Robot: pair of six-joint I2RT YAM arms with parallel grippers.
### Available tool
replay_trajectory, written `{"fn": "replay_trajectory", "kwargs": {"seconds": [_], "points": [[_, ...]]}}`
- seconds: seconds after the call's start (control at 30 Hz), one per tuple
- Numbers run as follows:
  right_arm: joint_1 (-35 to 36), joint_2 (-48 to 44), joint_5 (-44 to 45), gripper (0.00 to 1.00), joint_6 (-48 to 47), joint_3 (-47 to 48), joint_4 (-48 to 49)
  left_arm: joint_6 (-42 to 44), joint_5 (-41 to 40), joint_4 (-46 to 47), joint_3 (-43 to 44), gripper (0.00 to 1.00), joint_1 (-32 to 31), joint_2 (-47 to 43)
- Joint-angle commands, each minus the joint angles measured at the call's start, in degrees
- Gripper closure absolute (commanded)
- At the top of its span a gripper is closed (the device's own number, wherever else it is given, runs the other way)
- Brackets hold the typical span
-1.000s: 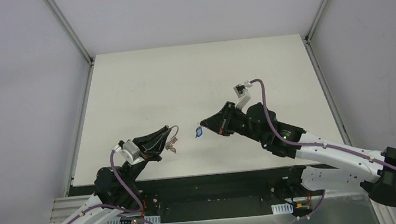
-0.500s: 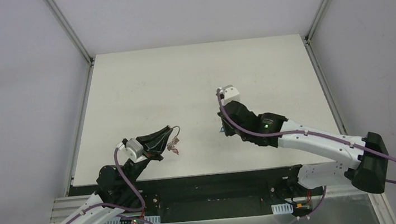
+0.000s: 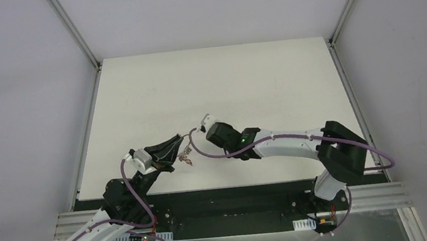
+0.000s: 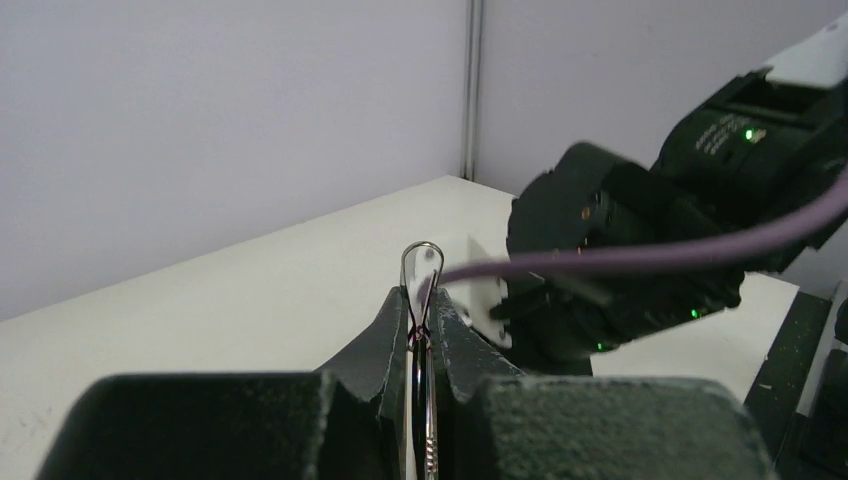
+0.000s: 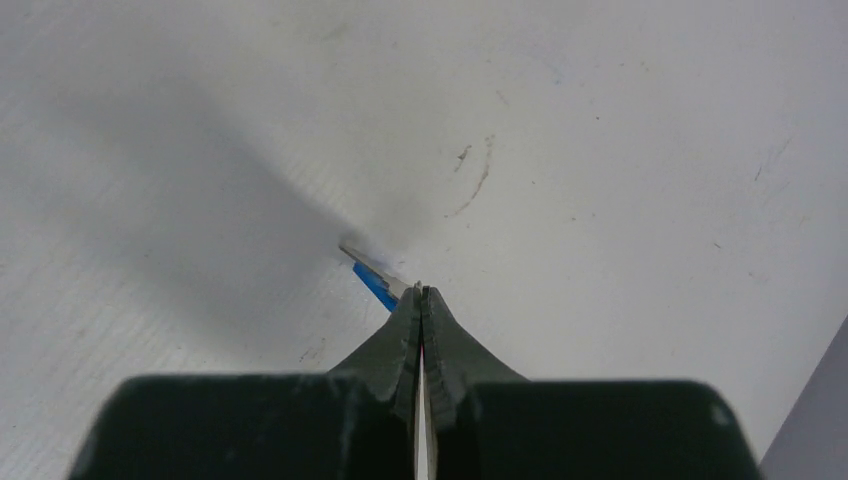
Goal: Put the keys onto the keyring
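Observation:
My left gripper [image 4: 424, 318] is shut on the keyring [image 4: 422, 262], whose thin silver loop pokes up past the fingertips. From above, the keyring [image 3: 188, 137] sticks out of the left gripper [image 3: 178, 142], and a fan of small silver keys [image 3: 186, 157] hangs below it. My right gripper [image 5: 421, 292] is shut on the key with the blue head [image 5: 375, 282], which juts out to the left of its tips, above the table. The right wrist [image 3: 227, 137] sits just right of the ring and hides its own fingers from above.
The white table [image 3: 212, 78] has grey walls on three sides, with metal posts [image 3: 73, 33] at the back corners. A metal rail [image 3: 227, 207] runs along the near edge. The right arm's purple cable [image 4: 650, 255] crosses just behind the ring.
The right arm has swung left across the table and turned its wrist over, bringing the blue key down low over the table. The blue key no longer shows from above. The left gripper has barely moved.

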Motion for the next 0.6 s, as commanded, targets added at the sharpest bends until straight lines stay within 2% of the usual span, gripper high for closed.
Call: {"fn": "replay_trajectory", "kwargs": {"seconds": [0.0, 0.1, 0.2, 0.4, 0.47, 0.57], "points": [[3.51, 2.31, 2.05, 1.00, -8.64, -0.93, 6.78, 0.03, -3.56, 2.12, -0.01, 1.00, -0.56, -2.87], [5.80, 1.10, 1.95, 1.00, -7.43, -3.48, 6.70, -0.16, -4.30, 1.65, -0.13, 1.00, -0.64, -4.18], [6.96, -3.26, 2.40, 0.81, -1.58, -5.03, 3.86, -0.25, -4.25, 1.46, -0.06, 1.00, -0.82, -4.52], [7.11, -18.59, 2.23, 0.59, 10.20, -11.91, 3.45, -0.52, -3.91, 1.10, 0.14, 1.00, -1.01, -4.71], [7.02, -22.88, 1.91, 0.52, 15.65, -13.94, 3.69, -0.53, -3.81, 1.09, 0.18, 1.00, -0.98, -4.69], [5.30, -27.19, 0.42, 0.46, 27.79, -16.29, 4.36, -0.60, -3.71, 1.01, 0.30, 1.00, -0.93, -4.37]]}}
